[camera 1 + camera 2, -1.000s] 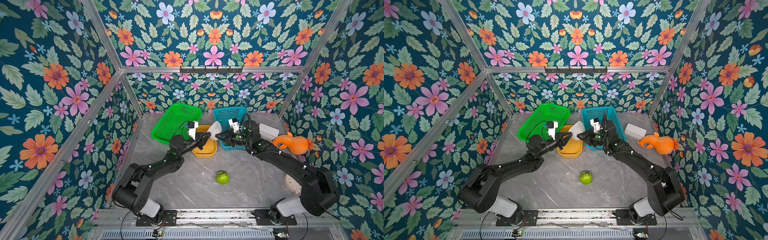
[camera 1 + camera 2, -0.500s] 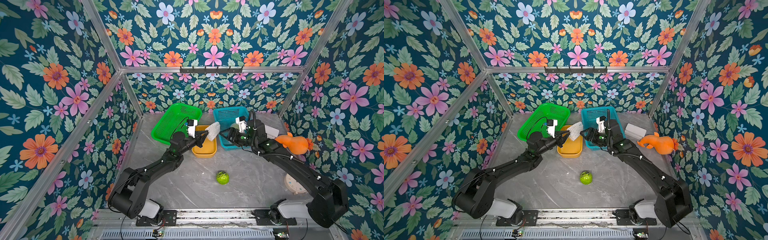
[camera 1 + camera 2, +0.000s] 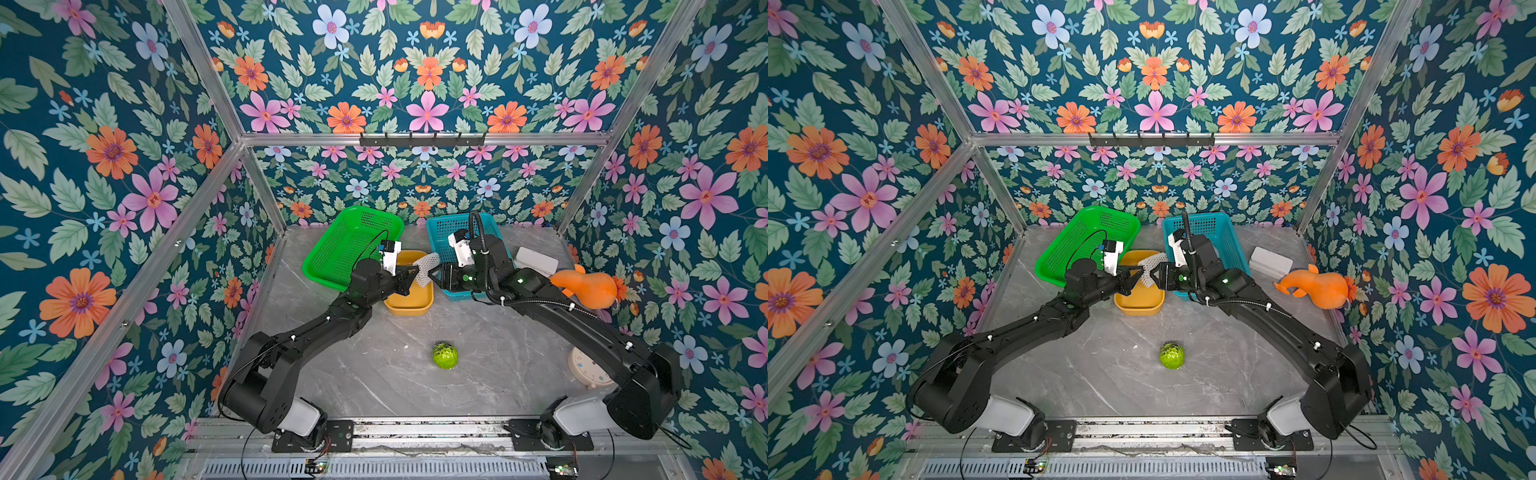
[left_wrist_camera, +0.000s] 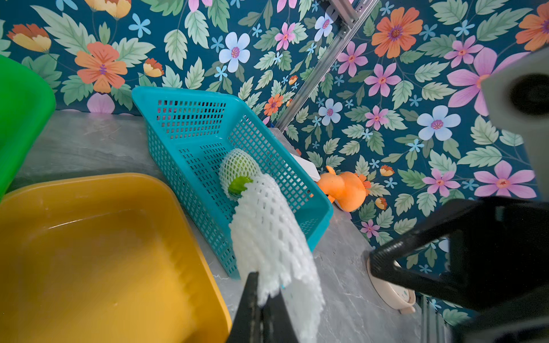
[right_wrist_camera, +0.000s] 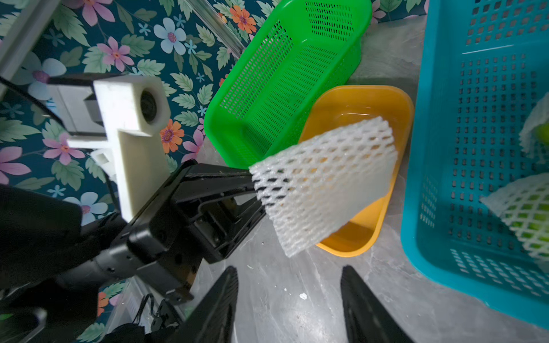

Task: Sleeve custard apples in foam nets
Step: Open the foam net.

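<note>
Item: foam net [image 5: 323,184]. One end is clamped between the left jaws; the rest is held just ahead of the parted right jaws, untouched by them.

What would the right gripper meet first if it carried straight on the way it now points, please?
Most likely the foam net, which the left gripper pinches straight ahead of the open right gripper. Depth is hard to judge, but nothing seems to lie between them.

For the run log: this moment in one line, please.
left gripper shut on foam net; right gripper open, empty; one custard apple on table
</note>
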### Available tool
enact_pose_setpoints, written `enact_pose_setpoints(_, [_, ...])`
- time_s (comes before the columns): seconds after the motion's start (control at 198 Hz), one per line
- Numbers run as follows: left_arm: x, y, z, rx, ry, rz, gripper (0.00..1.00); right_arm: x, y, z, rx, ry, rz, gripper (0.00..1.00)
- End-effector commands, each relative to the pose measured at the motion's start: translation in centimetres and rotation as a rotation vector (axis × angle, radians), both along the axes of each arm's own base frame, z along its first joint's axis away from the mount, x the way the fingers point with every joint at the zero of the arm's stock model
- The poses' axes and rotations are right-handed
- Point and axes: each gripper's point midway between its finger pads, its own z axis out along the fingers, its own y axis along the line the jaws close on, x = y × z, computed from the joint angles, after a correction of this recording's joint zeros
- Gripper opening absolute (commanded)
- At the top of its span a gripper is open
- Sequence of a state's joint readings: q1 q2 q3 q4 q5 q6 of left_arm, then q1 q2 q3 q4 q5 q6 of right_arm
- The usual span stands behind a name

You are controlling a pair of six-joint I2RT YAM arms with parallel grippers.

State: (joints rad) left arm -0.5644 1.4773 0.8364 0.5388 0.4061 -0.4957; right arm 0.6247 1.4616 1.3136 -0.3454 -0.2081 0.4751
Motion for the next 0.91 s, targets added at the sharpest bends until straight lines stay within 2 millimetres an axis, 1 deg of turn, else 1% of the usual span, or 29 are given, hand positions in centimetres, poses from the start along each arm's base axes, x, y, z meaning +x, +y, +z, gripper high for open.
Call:
enact_pose_setpoints(0.0, [-0.3,-0.3,0.3,-0.006,0.004,-0.016,0.0,0.0,0.8,-0.6,-0.056,-0.018,0.054,0.57])
enact_pose_setpoints(0.197, [-0.8,-0.7,0.9,-0.029,0.008,-0.046,0.0,0.4,1.6,-2.1,-0.076,0.013,0.08,0.63])
enact_pose_setpoints(0.273, [-0.9,-0.7,1.0,-0.037,0.011,-0.053,0.0,0.4,2.0,-2.6,-0.077,0.025,0.094,0.63])
enact_pose_setpoints(0.439, [-1.3,-0.9,1.4,-0.055,0.01,-0.072,0.0,0.6,1.8,-3.1,-0.093,0.03,0.084,0.63])
enact_pose_setpoints(0.712, [-1.7,-1.2,1.6,-0.082,0.026,-0.095,0.0,0.8,1.8,-4.0,-0.111,0.048,0.077,0.63])
enact_pose_setpoints(0.803, [-1.7,-1.2,1.5,-0.082,0.029,-0.094,0.0,1.2,1.3,-4.1,-0.122,0.042,0.034,0.61])
enact_pose_setpoints(0.848, [-1.7,-1.2,1.4,-0.081,0.032,-0.092,0.0,1.3,1.0,-4.0,-0.12,0.036,0.019,0.58])
enact_pose_setpoints(0.904, [-1.9,-1.1,1.3,-0.083,0.039,-0.095,0.0,1.4,0.9,-3.9,-0.117,0.029,0.006,0.52])
